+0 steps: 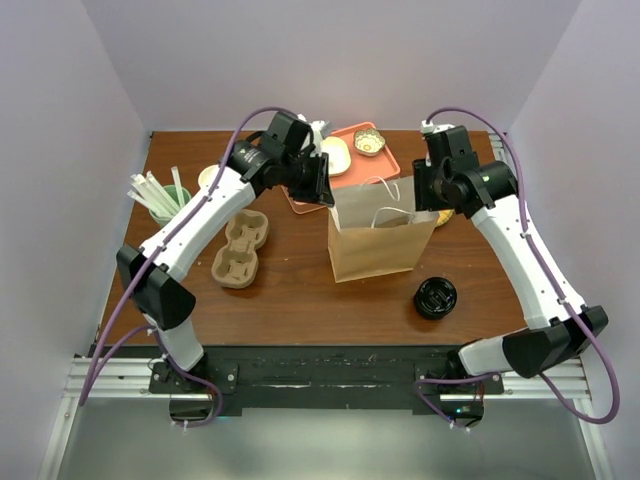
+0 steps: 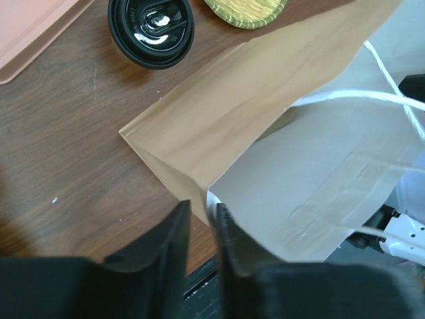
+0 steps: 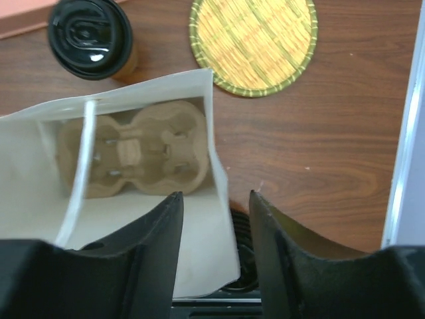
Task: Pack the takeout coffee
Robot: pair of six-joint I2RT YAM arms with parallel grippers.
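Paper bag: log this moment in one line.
left gripper closing on paper bag rim | right gripper open astride opposite rim | cup carrier inside bag | takeout coffee on table, unpacked

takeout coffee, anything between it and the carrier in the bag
Only the wall of the paper bag, between the takeout coffee and the cup carrier inside. The mouth gapes open, though a white handle crosses one side.
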